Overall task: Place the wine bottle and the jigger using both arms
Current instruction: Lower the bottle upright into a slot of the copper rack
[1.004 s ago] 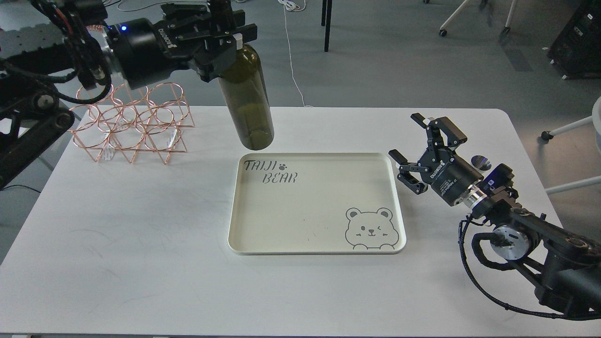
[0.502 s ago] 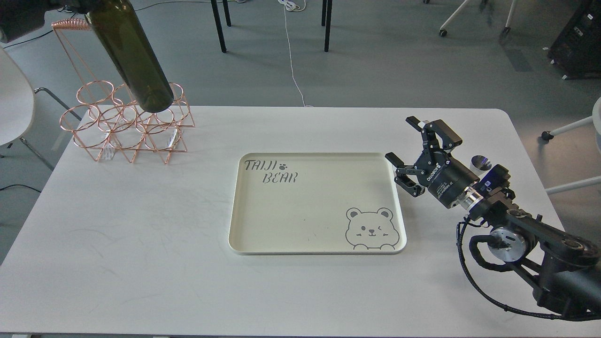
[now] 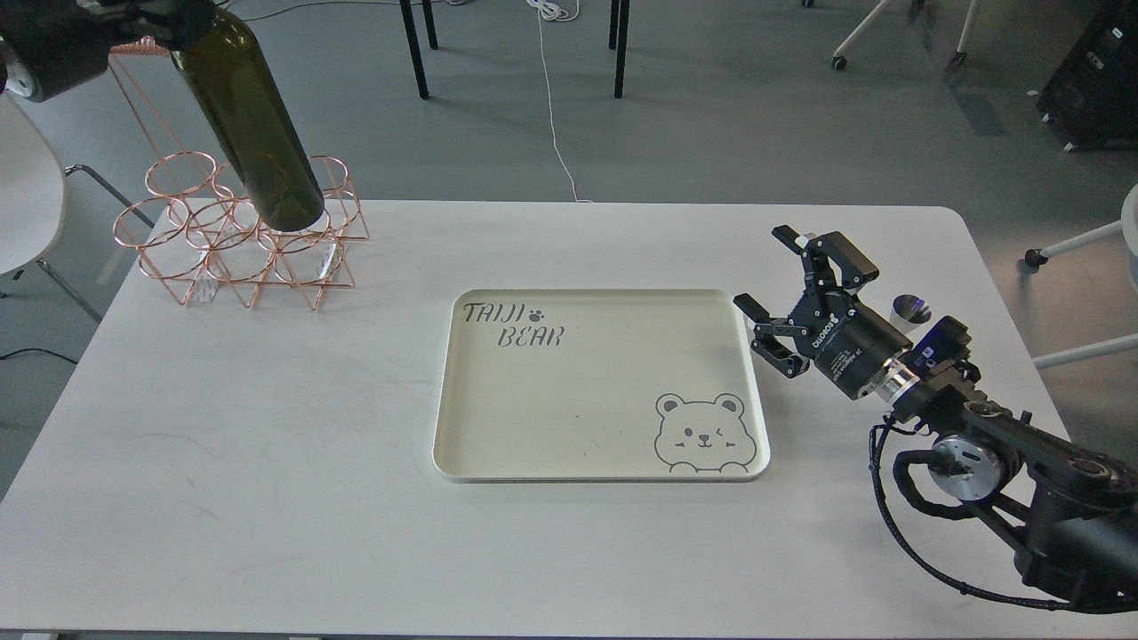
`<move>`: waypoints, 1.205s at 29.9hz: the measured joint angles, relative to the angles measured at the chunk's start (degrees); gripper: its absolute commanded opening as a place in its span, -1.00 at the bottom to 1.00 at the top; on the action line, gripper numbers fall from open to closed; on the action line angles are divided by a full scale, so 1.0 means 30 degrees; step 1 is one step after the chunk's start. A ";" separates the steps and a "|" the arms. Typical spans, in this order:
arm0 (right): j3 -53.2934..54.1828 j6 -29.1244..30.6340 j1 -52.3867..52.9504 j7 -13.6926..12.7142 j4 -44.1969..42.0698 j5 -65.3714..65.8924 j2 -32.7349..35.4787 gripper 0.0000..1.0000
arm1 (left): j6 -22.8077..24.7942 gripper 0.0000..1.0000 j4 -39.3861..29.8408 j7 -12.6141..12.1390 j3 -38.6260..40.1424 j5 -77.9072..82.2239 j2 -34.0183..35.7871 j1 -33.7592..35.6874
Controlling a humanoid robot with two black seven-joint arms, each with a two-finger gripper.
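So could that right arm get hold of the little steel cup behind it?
Probably, but not directly. The right gripper is open and empty, yet it points away toward the tray, and the steel cup sits just behind its wrist, so the arm would have to pull back and turn.

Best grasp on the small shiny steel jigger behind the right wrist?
Judging by the little that shows: the small shiny steel jigger stands upright, rim up, largely hidden behind the right arm. Likely best to come from above or the side with the open right gripper and pinch its body below the rim.

Wine bottle [image 3: 253, 120] hangs tilted over copper rack [image 3: 240, 240]; tray [image 3: 462, 444] bare.
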State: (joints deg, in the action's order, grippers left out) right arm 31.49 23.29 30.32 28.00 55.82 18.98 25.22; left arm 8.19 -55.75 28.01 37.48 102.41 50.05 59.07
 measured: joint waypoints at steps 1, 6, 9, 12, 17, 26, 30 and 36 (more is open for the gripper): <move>0.0000 0.0000 0.0000 0.0000 0.0001 0.0000 0.0001 0.98 | -0.0032 -0.73 0.0133 0.0004 -0.0011 0.0000 -0.0097 -0.0001; 0.0000 0.0000 -0.0001 0.0000 0.0000 -0.0002 0.0013 0.98 | -0.0278 -0.73 0.0856 -0.0001 -0.0460 -0.0013 -0.0487 -0.0031; 0.0000 0.0000 0.0000 0.0000 0.0000 -0.0005 0.0017 0.98 | -0.0611 -0.73 0.0978 -0.0001 -0.0650 -0.0022 -0.0550 -0.0088; -0.0003 0.0000 -0.0001 0.0000 0.0000 -0.0005 0.0013 0.98 | -0.0707 -0.73 0.1063 0.0000 -0.0683 -0.0022 -0.0557 -0.0113; -0.0009 0.0000 -0.0001 0.0000 0.0000 -0.0004 -0.0005 0.98 | -0.0731 -0.72 0.1321 -0.0004 -0.0694 -0.0032 -0.0708 -0.0115; -0.0010 0.0000 -0.0001 0.0000 0.0000 0.0005 -0.0004 0.98 | -0.1350 -0.72 0.1814 0.0003 -0.1242 -0.0043 -0.1115 -0.0147; 0.0009 0.0000 -0.0016 0.0000 -0.0001 0.0005 0.0000 0.98 | -0.1501 -0.71 0.1923 0.0003 -0.1506 -0.0044 -0.1145 -0.0099; 0.0022 0.0000 -0.0026 0.0000 0.0020 0.0005 0.0027 0.98 | -0.1523 -0.71 0.1985 0.0002 -0.1656 -0.0041 -0.1116 -0.0143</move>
State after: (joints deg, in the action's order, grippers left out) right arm 31.56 23.29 30.24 28.00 55.88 18.99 25.30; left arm 3.62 -49.79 28.01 32.52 102.28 46.70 58.64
